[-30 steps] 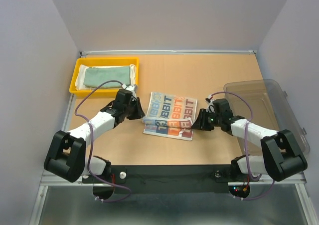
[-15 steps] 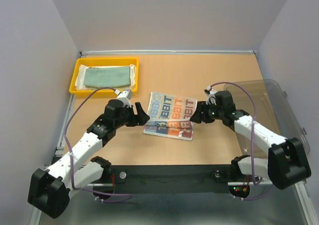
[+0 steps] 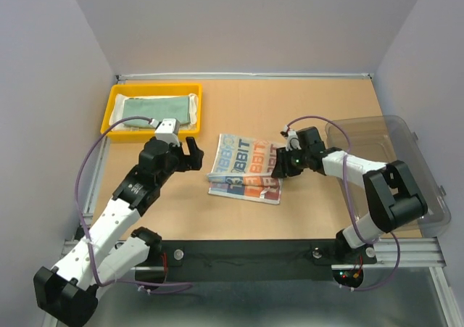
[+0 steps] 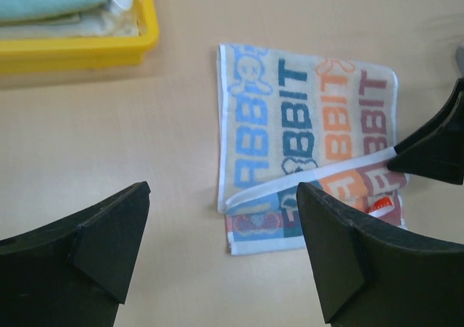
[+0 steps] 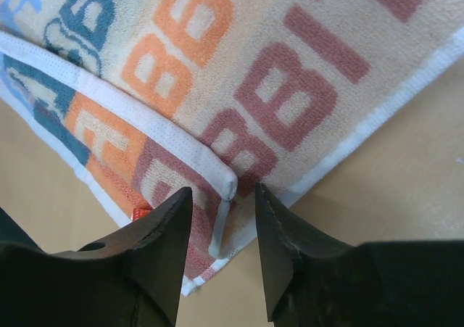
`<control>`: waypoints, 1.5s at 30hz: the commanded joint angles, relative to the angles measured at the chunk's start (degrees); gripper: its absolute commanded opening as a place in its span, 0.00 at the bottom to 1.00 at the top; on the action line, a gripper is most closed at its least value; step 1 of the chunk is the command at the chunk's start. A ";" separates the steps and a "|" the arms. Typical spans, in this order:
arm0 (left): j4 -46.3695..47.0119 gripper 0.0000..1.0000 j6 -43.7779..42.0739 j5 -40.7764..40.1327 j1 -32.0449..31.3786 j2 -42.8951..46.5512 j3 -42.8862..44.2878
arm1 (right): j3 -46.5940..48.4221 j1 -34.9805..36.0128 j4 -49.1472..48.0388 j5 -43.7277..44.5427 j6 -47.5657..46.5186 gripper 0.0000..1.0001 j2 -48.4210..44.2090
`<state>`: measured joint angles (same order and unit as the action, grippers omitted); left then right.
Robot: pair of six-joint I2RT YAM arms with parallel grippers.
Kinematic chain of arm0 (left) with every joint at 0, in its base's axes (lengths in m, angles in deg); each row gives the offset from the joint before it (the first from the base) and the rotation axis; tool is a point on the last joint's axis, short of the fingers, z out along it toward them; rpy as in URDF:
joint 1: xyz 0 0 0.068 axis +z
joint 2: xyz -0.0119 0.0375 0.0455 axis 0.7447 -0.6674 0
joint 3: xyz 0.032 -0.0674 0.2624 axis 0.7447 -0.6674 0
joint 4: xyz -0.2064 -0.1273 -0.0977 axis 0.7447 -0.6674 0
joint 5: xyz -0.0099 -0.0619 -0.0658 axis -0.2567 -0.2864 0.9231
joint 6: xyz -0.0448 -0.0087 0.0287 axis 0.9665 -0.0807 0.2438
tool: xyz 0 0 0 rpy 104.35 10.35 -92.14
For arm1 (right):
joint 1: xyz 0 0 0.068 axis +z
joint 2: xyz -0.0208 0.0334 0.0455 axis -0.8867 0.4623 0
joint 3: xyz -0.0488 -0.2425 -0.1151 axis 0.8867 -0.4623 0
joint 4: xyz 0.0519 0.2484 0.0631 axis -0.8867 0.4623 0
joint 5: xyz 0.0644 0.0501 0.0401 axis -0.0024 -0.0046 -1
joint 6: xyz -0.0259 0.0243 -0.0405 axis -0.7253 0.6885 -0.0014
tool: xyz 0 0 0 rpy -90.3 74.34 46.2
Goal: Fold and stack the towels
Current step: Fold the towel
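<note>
Both jaws apart: L gripper (image 4: 222, 193) wide, off letter-print towel (image 4: 304, 117); R gripper (image 5: 222, 193) astride its folded corner.

The left arm (image 3: 119, 204) stretches out long from its base at seven o'clock, slanting up toward one o'clock, and its wrist turns so the left hand (image 3: 194, 153) points to about three o'clock. Its two black fingers (image 4: 101, 233) stand spread wide apart.

The right arm (image 3: 348, 169) is folded tight, its elbow sitting out at four o'clock and the forearm running back toward nine o'clock. The right hand (image 3: 274, 166) faces nine o'clock, tipped downward, with its fingers (image 5: 156, 247) parted by only a narrow gap. The two hands face each other across the middle.
</note>
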<state>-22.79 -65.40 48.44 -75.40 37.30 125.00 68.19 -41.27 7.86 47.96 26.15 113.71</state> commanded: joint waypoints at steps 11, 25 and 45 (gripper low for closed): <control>4.44 0.90 -2.64 -7.52 0.20 7.50 -1.99 | 0.09 2.54 -4.67 -5.66 -3.25 0.29 -1.27; 4.79 0.90 -2.73 -4.53 0.28 5.04 -1.90 | -12.82 4.30 -3.61 -16.73 7.98 0.27 -12.71; 10.16 0.83 12.29 11.12 -2.79 -4.27 -7.70 | -12.92 5.09 1.05 -4.87 17.75 0.40 -29.59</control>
<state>-15.86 -58.19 56.48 -76.40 34.83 119.05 50.05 -37.19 9.95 40.82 43.48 83.63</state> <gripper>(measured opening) 0.841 0.404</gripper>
